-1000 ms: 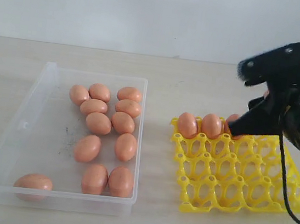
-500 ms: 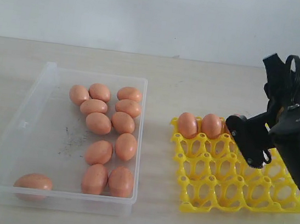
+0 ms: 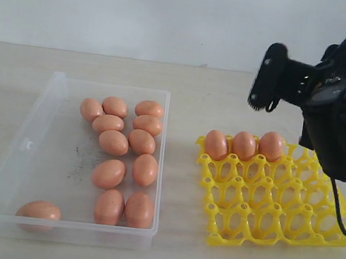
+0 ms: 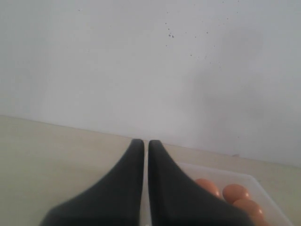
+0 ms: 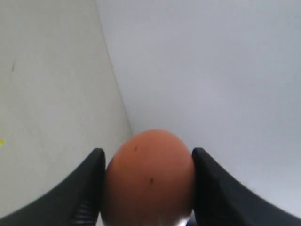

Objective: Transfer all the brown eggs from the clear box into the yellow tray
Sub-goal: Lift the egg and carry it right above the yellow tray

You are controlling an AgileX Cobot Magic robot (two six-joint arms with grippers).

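Table (image 3: pixel 197 88), right fingers (image 5: pixel 87 188) clamping brown egg (image 5: pixel 149 176) clear of yellow tray (image 3: pixel 275 210), left fingers (image 4: pixel 117 188) together

Right hand (image 5: pixel 148 160) — higher now (above yellow tray (image 3: pixel 272 237))

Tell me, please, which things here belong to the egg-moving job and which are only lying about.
Belong to the job:
- clear box, with twelve brown eggs inside
- yellow tray, with three eggs in its far row
- right gripper, shut on one brown egg

Only there:
- left gripper, shut and empty
- table
- wall
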